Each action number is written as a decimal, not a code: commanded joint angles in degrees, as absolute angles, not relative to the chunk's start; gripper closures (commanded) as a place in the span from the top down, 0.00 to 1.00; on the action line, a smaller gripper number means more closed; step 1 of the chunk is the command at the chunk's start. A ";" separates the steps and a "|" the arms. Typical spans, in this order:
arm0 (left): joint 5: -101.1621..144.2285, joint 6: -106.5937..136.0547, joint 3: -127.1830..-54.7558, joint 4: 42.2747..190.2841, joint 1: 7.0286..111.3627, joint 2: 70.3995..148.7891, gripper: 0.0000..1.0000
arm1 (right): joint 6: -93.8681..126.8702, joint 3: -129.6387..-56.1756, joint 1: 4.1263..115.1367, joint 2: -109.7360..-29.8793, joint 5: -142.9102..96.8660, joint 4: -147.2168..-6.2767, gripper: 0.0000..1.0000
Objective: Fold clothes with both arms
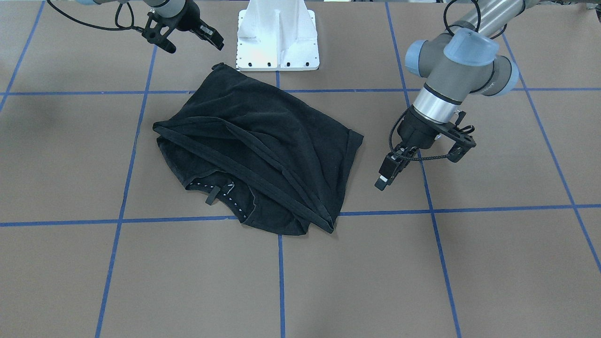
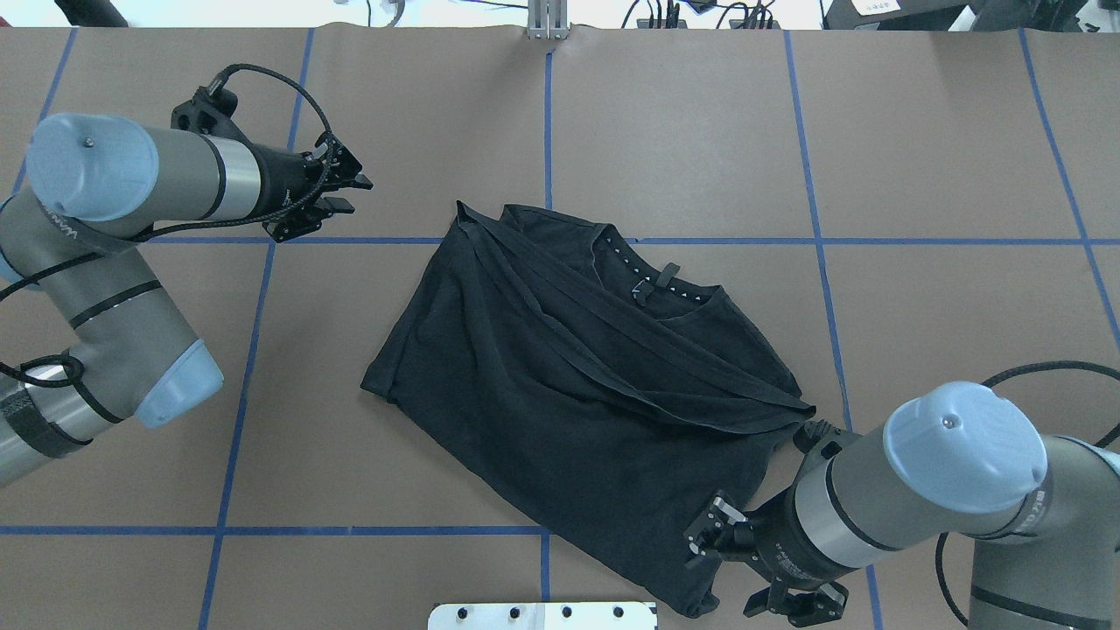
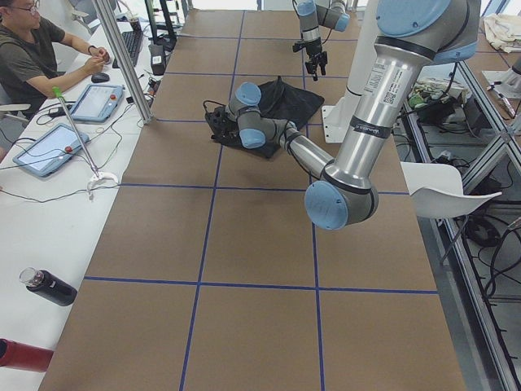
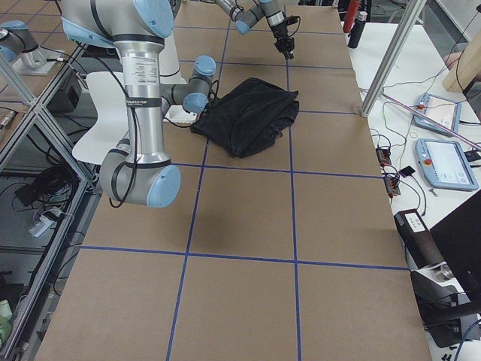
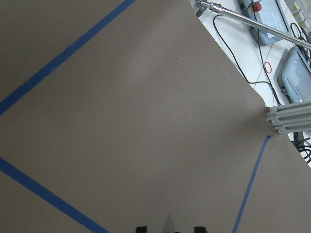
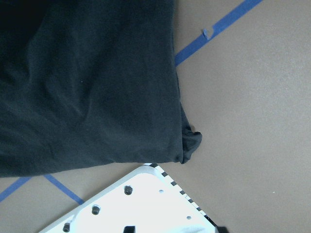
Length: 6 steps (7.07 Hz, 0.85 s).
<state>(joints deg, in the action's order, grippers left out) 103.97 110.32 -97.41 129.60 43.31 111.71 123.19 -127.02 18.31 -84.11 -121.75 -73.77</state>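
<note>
Mid-table, overhead view as clock: black T-shirt lies in a skewed, half-collapsed heap. The collar is exposed at its 1 o'clock, and a hem band runs diagonally from 11 to 4. The graphic isn't showing. One bunched corner sits at 5 o'clock, just beside the white pedestal base.

Right gripper: at the shirt's 5 o'clock by that corner, jaws spread, holding nothing. Left gripper: at 10 o'clock, well apart from the cloth, jaws also spread and empty. Its wrist cam sees bare table, blue tape, and the metal frame and devices past the table edge.

My read: this is a regrasp step, so no fold counts as done yet.

How to do it well:
- Right: pinch the 5 o'clock corner low, top layer only. The corner is wadded, so there's a real chance of grabbing several layers.
- Left: come in to the 9 o'clock edge, not the diagonal band, since that band is a folded-over hem and would drag the layer beneath.
- Close both before lifting, then lift together and pull apart to flatten.
- Keep the right wrist clear of the pedestal on the way up.
- Flatten first, fold second.
</note>
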 commanded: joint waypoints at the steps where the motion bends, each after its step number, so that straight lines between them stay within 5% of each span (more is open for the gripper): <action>1: 103.28 111.00 -99.14 127.88 39.92 108.21 0.54 | 122.18 -124.13 26.85 -80.36 -122.78 -73.74 1.00; 6: 98.44 116.89 -102.22 125.87 30.42 104.94 0.56 | 113.29 -115.40 37.09 -71.72 -121.65 -73.92 1.00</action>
<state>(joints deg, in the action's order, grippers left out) 98.86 116.64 -102.04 127.12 31.65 105.08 114.12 -116.70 36.30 -72.95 -122.11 -73.95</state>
